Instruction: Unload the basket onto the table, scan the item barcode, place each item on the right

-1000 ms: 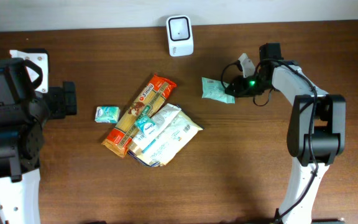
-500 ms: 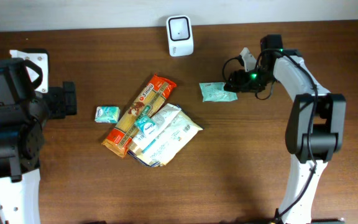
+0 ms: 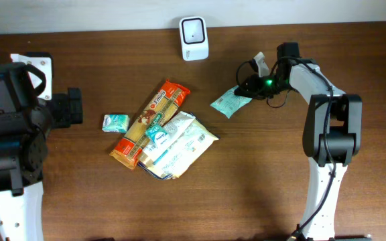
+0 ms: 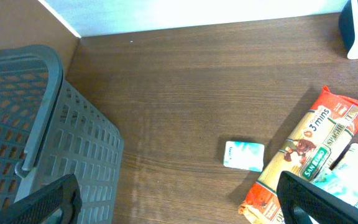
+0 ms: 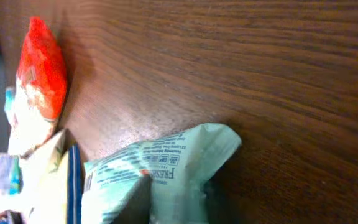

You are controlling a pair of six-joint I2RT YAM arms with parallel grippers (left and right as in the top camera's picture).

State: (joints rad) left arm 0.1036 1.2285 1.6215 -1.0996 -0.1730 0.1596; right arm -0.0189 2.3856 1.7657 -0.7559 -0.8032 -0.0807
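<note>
From above, the right gripper is clenched on one corner of the mint-green packet, which sits tilted, its far end towards the middle of the table. The packet is to the right of and below the white scanner, which stands at the table's back edge, near it but apart. Left of the packet lies a heap: an orange pasta pack set diagonally, with white bags touching its right side. A small teal sachet lies just beside the pasta pack on its left. The left gripper is far over at the left edge, well apart from all of this. In the left wrist view its two dark fingers stand spread wide at the bottom corners with nothing between them, so it is released. A grey mesh basket fills the left of that view; the sachet, the pasta pack and a corner of the scanner show to the right. In the right wrist view the packet fills the bottom middle, crumpled, with small print facing up, its tip on the wood. The fingers themselves can hardly be made out here. Further left in that view are the red end of the pasta pack and the edges of the bags.
</note>
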